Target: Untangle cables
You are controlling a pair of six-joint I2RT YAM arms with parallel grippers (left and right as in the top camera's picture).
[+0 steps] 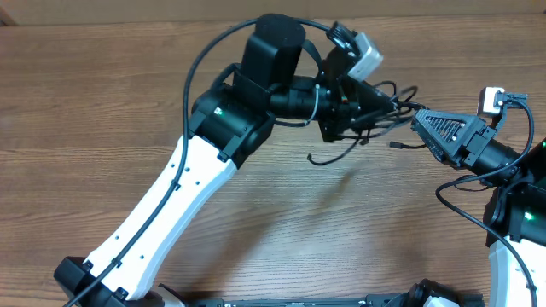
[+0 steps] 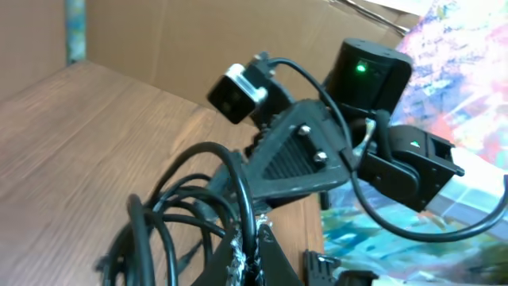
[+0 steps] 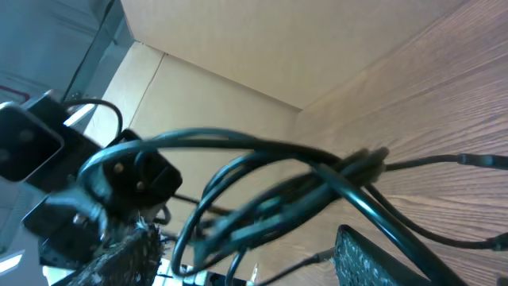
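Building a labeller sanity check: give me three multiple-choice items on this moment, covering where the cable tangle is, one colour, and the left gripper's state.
1. In the overhead view, where is the tangle of thin black cables?
A. lower left, by the arm base
B. upper right, between the two grippers
C. dead centre, alone

2. What colour is the left arm's long link?
A. white
B. orange
C. blue

3. What is the left gripper doing?
A. shut on the tangle
B. open over bare wood
C. out of view

Key: B, the tangle sits between the left gripper and the right gripper. A, its shell is plain white. A, strands fan out from its closed fingertips.
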